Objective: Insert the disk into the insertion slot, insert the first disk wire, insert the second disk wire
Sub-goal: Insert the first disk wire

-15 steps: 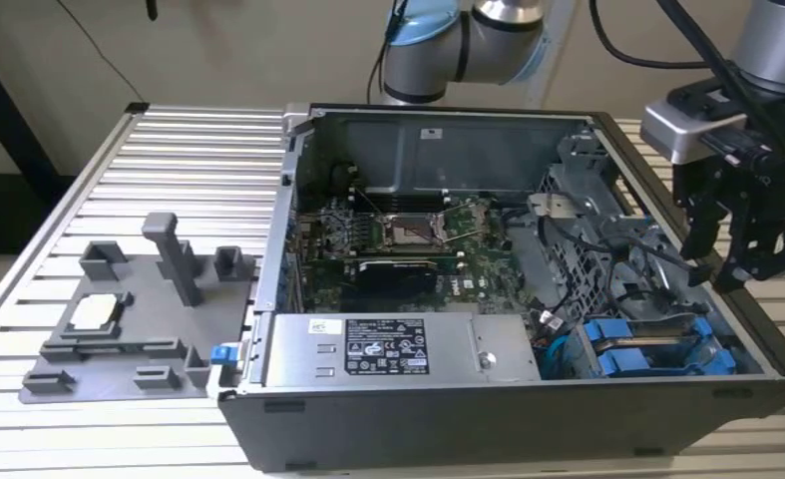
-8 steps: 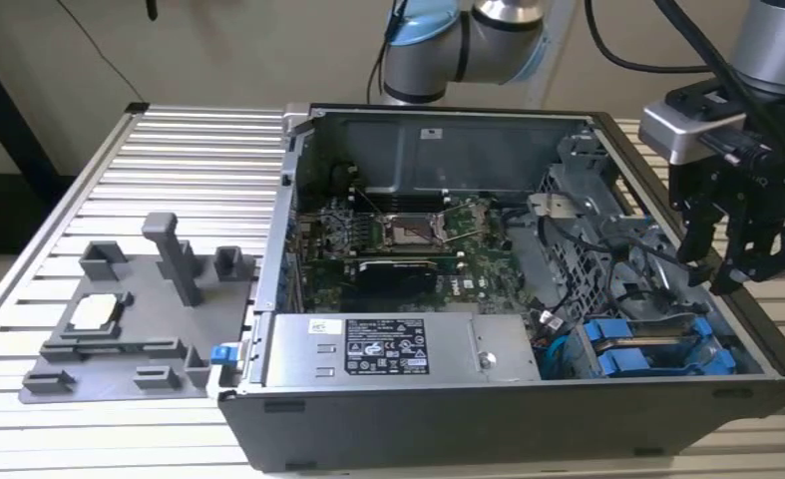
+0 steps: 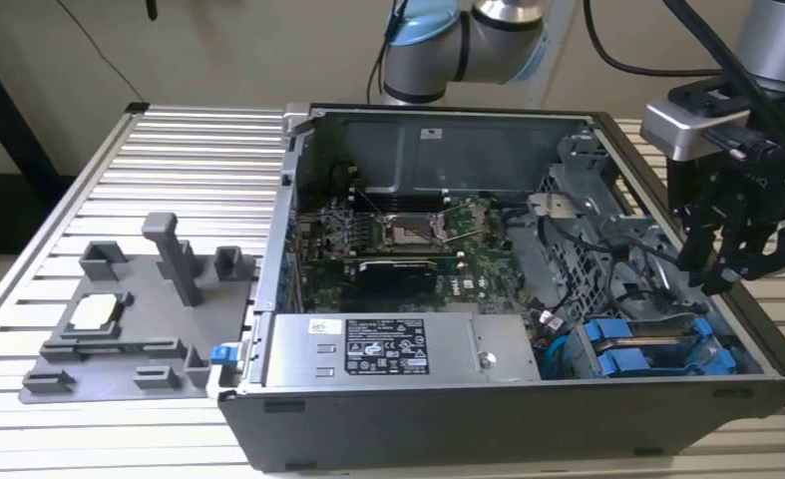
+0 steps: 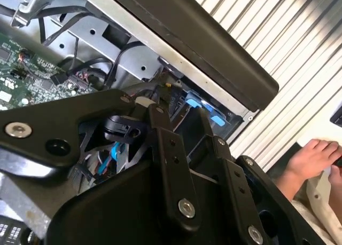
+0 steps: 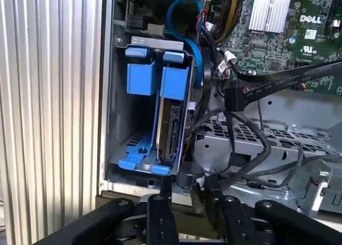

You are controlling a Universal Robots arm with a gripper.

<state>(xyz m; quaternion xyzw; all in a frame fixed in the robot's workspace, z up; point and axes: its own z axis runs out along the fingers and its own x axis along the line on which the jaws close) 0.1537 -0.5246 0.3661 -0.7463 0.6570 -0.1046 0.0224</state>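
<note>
In the exterior view, the pincer [image 3: 722,283] hangs over the right rim of the open computer case [image 3: 499,424] on the slatted desk [image 3: 166,150]. It is beside the black cables [image 3: 645,299], near the drive cage. The disk [image 3: 605,334] sits there in its blue frame.

In the second wrist view, the pincer [image 4: 179,117] points down toward the blue frames [image 4: 200,103] under the case rim. A person's hand [image 4: 315,159] rests well apart on the desk. The pincer is partly open, and has hold of nothing.

In the first wrist view, the disk [image 5: 172,125] is already seated in the insertion slot [image 5: 120,127], beside a twin blue frame [image 5: 141,79]. The pincer [image 5: 189,190] is just below it beside the black cables [image 5: 251,149].

We judge the wiring to be the step in hand. To do it well, we should:
- square the plug to the disk's exposed end;
- keep loose cables out of the path;
- press straight, without tilting.
</note>
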